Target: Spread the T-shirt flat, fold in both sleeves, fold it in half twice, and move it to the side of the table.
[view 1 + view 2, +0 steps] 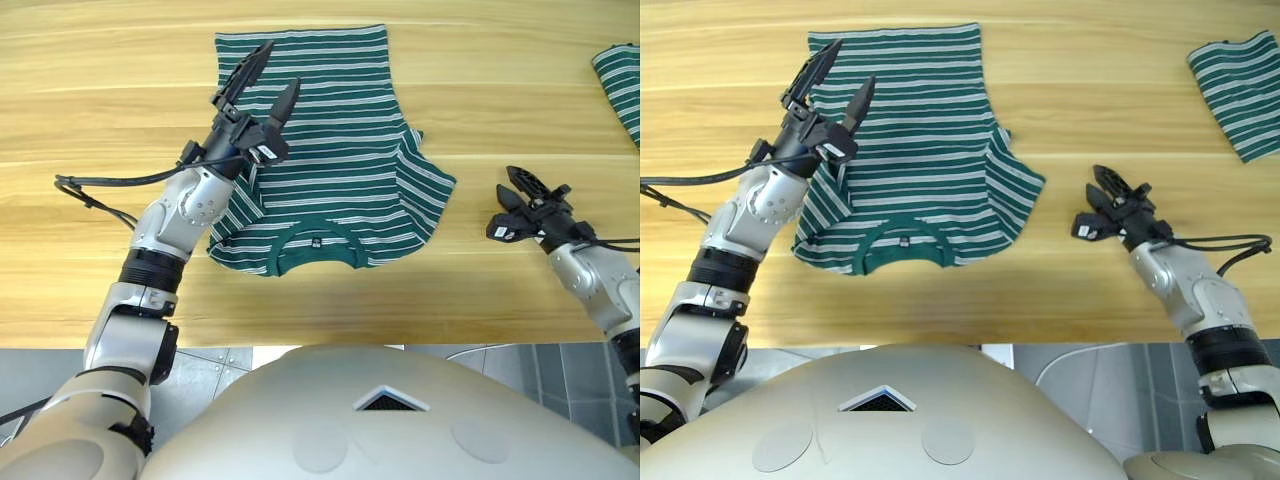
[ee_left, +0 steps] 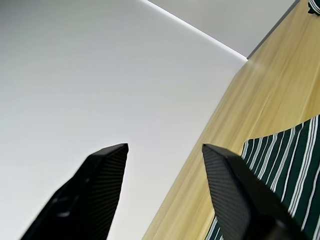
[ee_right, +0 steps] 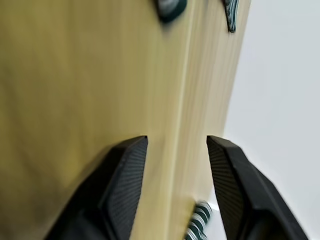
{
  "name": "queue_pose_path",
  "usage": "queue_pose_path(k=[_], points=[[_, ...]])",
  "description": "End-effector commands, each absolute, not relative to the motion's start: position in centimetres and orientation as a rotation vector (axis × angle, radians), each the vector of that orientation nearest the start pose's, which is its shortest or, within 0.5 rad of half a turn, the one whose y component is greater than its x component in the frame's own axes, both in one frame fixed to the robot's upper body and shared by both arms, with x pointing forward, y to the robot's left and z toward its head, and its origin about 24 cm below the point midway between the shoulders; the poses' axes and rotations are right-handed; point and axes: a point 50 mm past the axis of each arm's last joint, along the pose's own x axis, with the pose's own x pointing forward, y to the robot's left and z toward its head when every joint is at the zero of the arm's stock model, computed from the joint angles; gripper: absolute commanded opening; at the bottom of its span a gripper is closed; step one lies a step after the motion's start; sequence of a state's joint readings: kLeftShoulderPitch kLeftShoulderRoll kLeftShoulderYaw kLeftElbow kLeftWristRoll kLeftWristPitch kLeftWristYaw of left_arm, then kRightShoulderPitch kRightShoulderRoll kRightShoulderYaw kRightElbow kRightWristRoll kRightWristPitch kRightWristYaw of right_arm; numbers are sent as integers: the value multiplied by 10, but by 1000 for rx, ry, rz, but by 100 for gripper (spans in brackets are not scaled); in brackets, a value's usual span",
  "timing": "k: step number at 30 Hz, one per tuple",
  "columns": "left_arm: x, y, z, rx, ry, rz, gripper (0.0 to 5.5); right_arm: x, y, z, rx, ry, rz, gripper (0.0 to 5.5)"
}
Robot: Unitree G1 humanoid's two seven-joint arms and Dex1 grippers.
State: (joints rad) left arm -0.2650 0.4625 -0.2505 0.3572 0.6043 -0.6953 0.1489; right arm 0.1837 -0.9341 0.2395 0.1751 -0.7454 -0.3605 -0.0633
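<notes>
The green T-shirt [image 1: 330,150] with white stripes lies on the wooden table [image 1: 100,80], collar nearest me. Its right sleeve [image 1: 425,185] sticks out to the right, and striped cloth on its left side [image 1: 235,215] lies folded inward. My left gripper [image 1: 280,66] is raised over the shirt's left side, open and holding nothing, fingers pointing to the far edge. In the left wrist view the left gripper [image 2: 165,147] is spread wide beside the shirt [image 2: 285,175]. My right gripper [image 1: 508,183] is open over bare wood, a little right of the shirt.
A second green striped cloth [image 1: 620,85] lies at the back right of the table. Bare wood runs along the left side and the front edge [image 1: 300,335]. A black cable [image 1: 100,185] trails from my left arm.
</notes>
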Motion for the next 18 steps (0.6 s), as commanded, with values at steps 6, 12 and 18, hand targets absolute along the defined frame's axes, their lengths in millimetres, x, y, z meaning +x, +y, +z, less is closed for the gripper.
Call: queue_pose_path(k=[6, 12, 18], points=[[281, 151, 75, 976, -610, -450, 278, 170, -236, -19, -1431, 156, 920, 216], [281, 146, 76, 971, -620, -462, 278, 182, -234, -23, -1500, 130, 914, 216], [279, 142, 73, 961, -620, -467, 278, 189, -243, -29, -1521, 134, 897, 216]])
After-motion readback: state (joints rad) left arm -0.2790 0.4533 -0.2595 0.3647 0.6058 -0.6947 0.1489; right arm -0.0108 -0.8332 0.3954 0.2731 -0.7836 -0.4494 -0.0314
